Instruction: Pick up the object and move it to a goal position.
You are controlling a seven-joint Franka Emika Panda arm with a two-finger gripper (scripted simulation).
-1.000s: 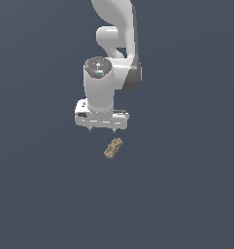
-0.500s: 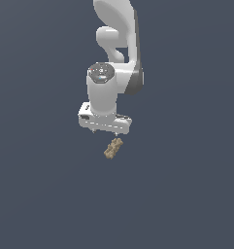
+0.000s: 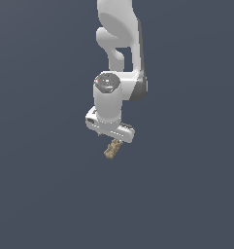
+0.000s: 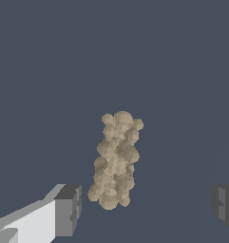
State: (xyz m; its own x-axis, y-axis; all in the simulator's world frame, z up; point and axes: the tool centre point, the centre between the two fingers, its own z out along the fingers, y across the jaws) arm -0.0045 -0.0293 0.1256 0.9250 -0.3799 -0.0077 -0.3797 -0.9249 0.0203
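Note:
The object [image 3: 112, 148] is a small tan-brown, lumpy, elongated piece lying on the dark grey surface. In the wrist view the object [image 4: 115, 159] lies between my two fingertips, nearer one of them. My white gripper [image 3: 111, 137] hangs just above it in the exterior view and hides its upper end. In the wrist view my gripper [image 4: 147, 206] is open, with one fingertip [image 4: 67, 209] close to the object and the other at the frame's edge. Nothing is held.
The white arm [image 3: 119, 34] rises behind the gripper toward the top of the exterior view. The floor [image 3: 41, 194] is a plain dark grey surface with no other objects in view.
My gripper has moved down and toward the exterior view's right, closing in over the object. The object has not moved.

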